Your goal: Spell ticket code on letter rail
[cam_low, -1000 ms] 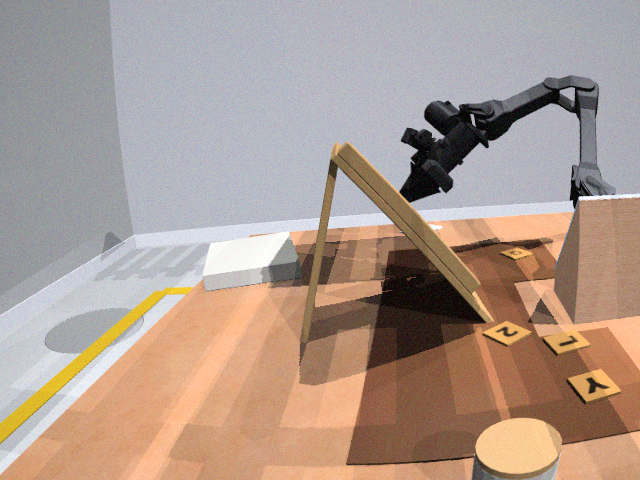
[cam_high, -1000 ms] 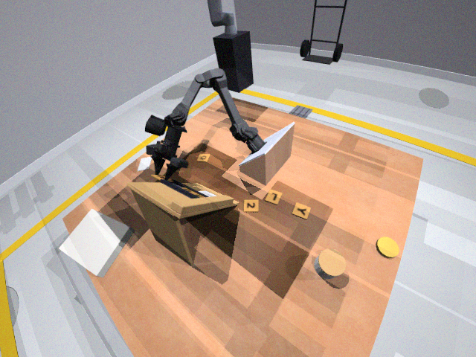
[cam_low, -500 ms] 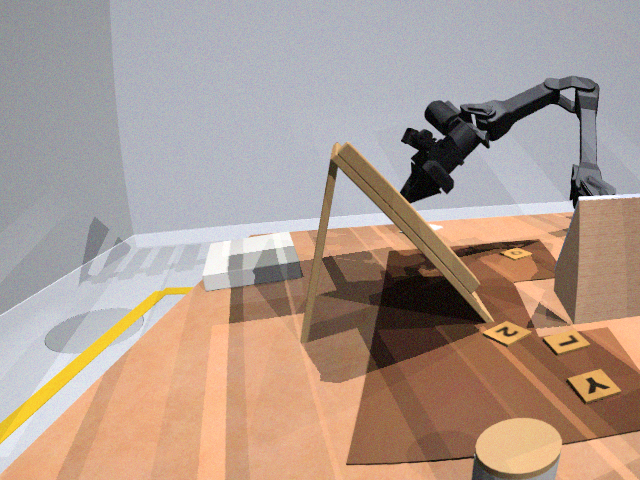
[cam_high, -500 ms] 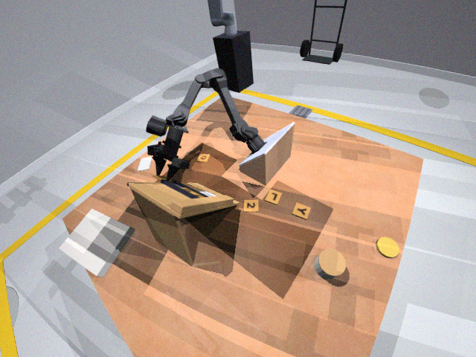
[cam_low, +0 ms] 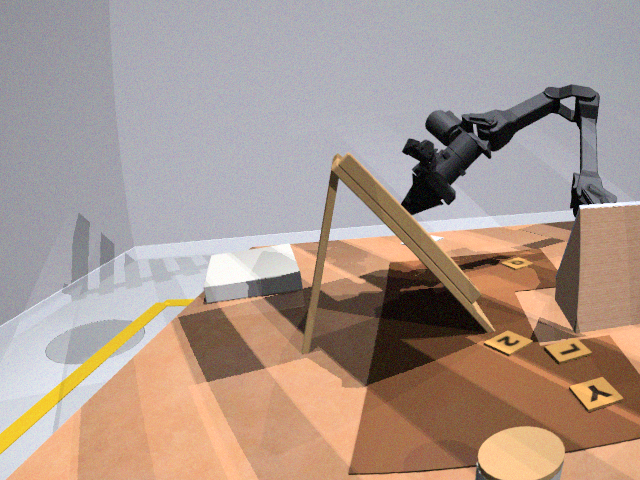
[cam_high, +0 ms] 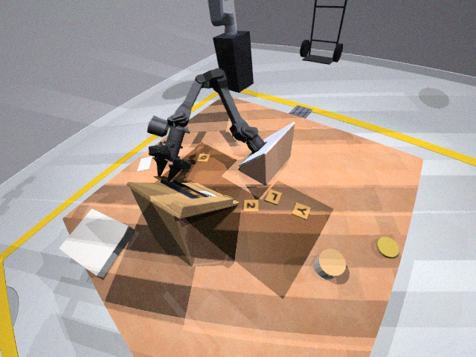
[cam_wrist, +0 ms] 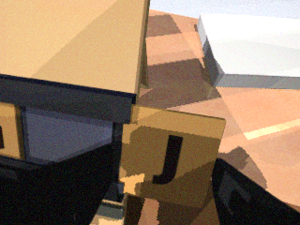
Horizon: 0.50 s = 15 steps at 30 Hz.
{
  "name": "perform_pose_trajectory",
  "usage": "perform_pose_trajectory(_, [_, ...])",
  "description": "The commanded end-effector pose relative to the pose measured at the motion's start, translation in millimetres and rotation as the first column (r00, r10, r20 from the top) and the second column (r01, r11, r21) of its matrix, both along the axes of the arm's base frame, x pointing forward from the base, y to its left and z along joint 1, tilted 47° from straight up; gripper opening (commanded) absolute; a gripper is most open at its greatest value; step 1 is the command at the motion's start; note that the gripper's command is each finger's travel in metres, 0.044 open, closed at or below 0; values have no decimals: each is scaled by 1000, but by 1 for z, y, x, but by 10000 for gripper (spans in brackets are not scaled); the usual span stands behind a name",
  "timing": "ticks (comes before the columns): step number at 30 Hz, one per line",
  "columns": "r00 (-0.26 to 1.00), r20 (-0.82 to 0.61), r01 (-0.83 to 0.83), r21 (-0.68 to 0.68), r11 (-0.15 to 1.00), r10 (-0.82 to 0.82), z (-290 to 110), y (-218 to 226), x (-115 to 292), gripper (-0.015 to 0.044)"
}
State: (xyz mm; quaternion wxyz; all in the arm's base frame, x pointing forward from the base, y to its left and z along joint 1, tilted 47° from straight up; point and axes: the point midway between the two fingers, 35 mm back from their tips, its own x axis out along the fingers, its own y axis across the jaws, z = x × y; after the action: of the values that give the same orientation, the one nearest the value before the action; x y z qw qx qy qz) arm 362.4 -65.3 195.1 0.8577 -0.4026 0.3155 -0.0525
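My gripper (cam_high: pixel 166 178) (cam_wrist: pixel 166 164) is shut on the J tile (cam_wrist: pixel 197 155), by its side edges, at one side of the slanted board (cam_high: pixel 153 198) (cam_low: pixel 413 235). The tile's left edge is at the open end of the dark rail (cam_high: pixel 180 189) (cam_wrist: pixel 66 91); whether it has entered is unclear. Another tile (cam_wrist: pixel 8 124) sits farther along the rail, its letter cut off. Loose tiles lie flat: a 2 (cam_high: pixel 251 205) (cam_low: pixel 508 342), an L (cam_high: pixel 273 196) (cam_low: pixel 567 350), a Y (cam_high: pixel 301 210) (cam_low: pixel 596 393) and a round-lettered tile (cam_high: pixel 203 157) (cam_low: pixel 516 263). No ticket print is readable.
A wedge-shaped block (cam_high: pixel 274 157) (cam_low: pixel 607 268) stands before the arm's base. A white box (cam_high: pixel 92 239) (cam_low: pixel 250 271) (cam_wrist: pixel 258 47) lies beyond the board. A lidded jar (cam_high: pixel 330 262) (cam_low: pixel 521 454) and yellow disc (cam_high: pixel 387 247) are near one edge. A white card (cam_high: pixel 144 163) lies behind the gripper.
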Motion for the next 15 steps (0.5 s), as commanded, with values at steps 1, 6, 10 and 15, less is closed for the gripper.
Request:
perform_pose_trajectory(1, [1000, -2, 2, 1, 1000, -2, -3, 1, -1, 0])
perform_pose_trajectory(6, [1000, -2, 2, 1, 1000, -2, -5, 3, -1, 0])
perform_pose_trajectory(10, [1000, -2, 2, 1, 1000, -2, -6, 4, -2, 0])
perform_pose_trajectory(15, [1000, -2, 2, 2, 1000, -2, -8, 6, -2, 0])
